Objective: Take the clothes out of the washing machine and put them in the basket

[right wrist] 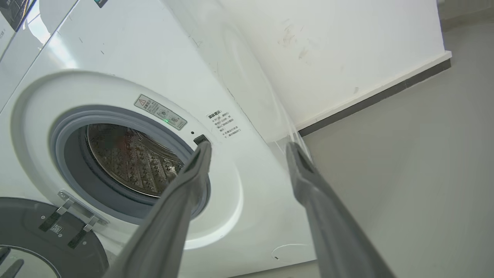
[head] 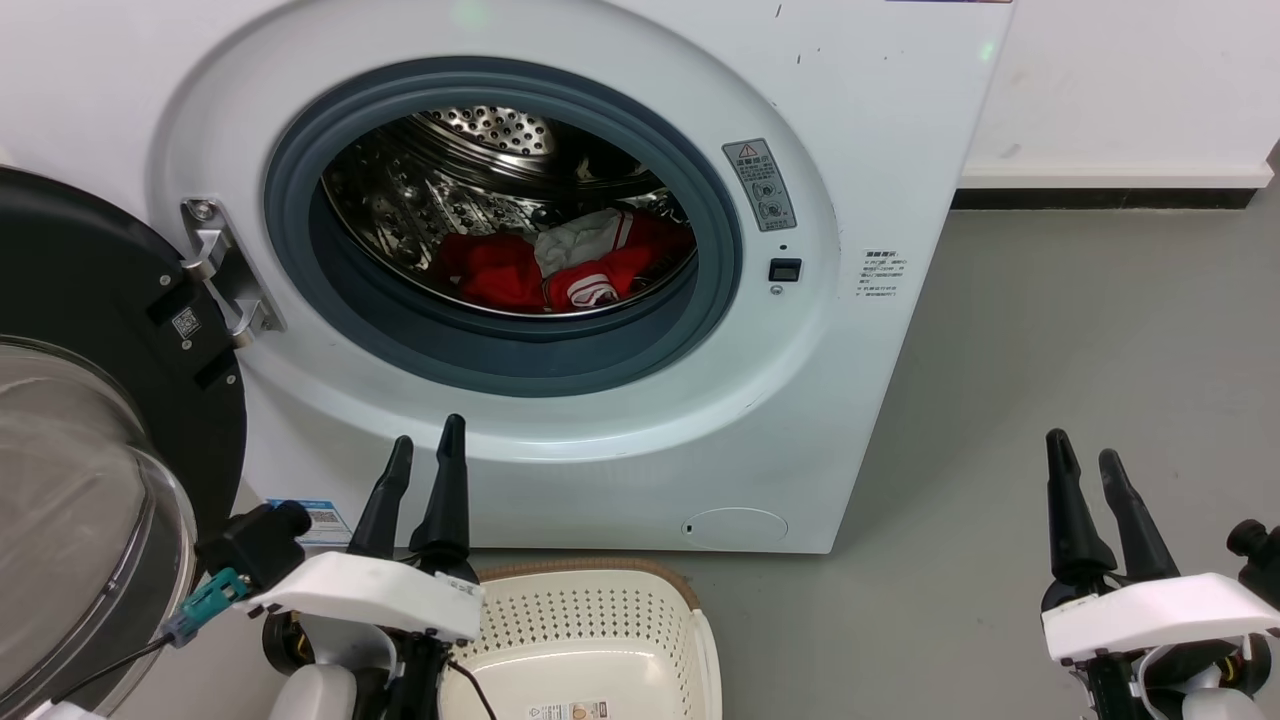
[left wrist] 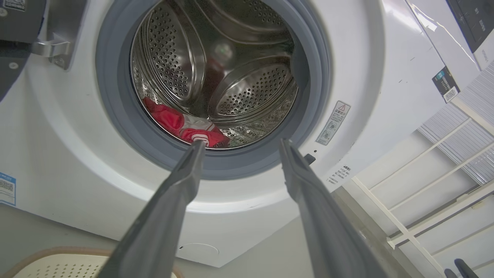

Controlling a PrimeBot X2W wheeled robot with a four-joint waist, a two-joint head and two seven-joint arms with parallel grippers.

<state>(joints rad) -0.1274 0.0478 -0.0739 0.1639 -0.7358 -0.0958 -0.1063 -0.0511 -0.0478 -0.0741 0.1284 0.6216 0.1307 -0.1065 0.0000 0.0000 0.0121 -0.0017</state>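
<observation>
Both the left gripper (head: 427,432) and right gripper (head: 1082,446) gape empty. Head view shows the basket (head: 585,610) bottom centre; left wrist view, clothes (left wrist: 170,119) in the washing machine (left wrist: 58,154).

Floor (head: 1050,400): smooth pale grey, matte, evenly lit. Wall (head: 1120,80) at right: plain white, meeting the floor with a white ledge over a dark skirting strip (head: 1100,198). Faint scuff marks (right wrist: 293,38) higher on the wall. Left wrist view, upper right: white frame bars (left wrist: 424,193) beside a ribbed grey panel (left wrist: 471,154).
</observation>
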